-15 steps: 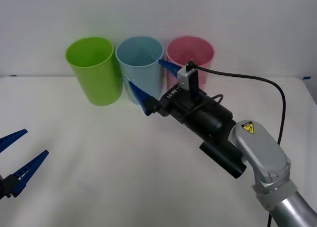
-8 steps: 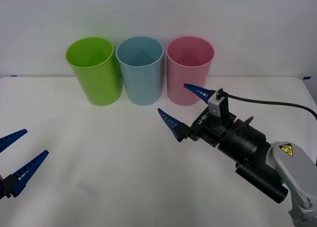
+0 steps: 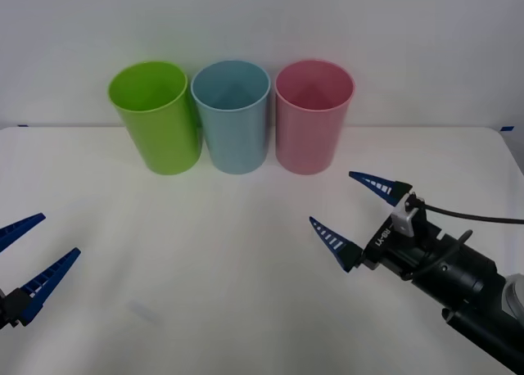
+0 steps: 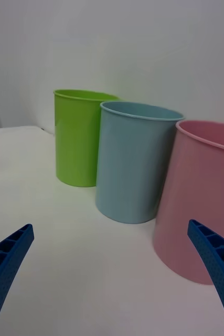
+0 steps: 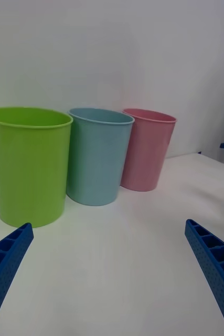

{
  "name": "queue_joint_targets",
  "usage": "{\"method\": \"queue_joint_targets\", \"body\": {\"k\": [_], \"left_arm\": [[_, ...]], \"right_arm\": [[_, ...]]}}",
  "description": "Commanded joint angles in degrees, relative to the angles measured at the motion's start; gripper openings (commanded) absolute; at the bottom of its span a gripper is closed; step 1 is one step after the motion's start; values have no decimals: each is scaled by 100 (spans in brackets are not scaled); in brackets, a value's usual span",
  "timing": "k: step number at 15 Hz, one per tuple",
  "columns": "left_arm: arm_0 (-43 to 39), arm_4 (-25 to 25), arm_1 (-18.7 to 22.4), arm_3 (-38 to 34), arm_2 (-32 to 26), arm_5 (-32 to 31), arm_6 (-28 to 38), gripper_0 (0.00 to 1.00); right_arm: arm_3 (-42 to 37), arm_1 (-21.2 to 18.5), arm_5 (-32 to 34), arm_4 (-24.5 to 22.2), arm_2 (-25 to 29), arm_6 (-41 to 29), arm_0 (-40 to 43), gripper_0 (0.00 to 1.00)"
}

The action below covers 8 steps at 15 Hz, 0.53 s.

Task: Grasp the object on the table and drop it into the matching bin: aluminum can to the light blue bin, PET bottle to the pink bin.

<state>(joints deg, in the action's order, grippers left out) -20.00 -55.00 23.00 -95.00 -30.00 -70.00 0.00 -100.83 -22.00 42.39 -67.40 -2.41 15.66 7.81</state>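
The light blue bin [image 3: 233, 125] stands in the middle of a row of three at the back of the white table [image 3: 205, 260], with the pink bin [image 3: 313, 125] on its right. The aluminum can is out of view. My right gripper [image 3: 331, 198] hangs open and empty over the table, in front of the pink bin and well apart from it. From the right wrist, the light blue bin [image 4: 132, 168] and pink bin [image 4: 201, 205] rise beyond the open right gripper [image 4: 110, 226]. My left gripper [image 3: 60, 234] hangs open and empty at the table's near left.
A lime green bin [image 3: 157, 121] stands left of the light blue one, the three nearly touching. A black cable [image 3: 475, 215] trails from the right wrist. Bare tabletop spreads between the grippers and the bins.
My right arm has drawn back from the light blue bin's rim, down and toward the near right, open all the while. The left arm has stayed still.
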Motion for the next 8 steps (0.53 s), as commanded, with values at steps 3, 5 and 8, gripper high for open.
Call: {"method": "queue_joint_targets", "body": {"k": [3, 5, 8], "left_arm": [[0, 0, 0, 0, 0, 0, 0, 100], [0, 0, 0, 0, 0, 0, 0, 100], [0, 0, 0, 0, 0, 0, 0, 100]], "right_arm": [[2, -23, 745, 183, 531, 166, 564, 100], [2, -23, 1079, 271, 724, 122, 792, 100], [2, -23, 1492, 394, 979, 95, 1126, 100]]}}
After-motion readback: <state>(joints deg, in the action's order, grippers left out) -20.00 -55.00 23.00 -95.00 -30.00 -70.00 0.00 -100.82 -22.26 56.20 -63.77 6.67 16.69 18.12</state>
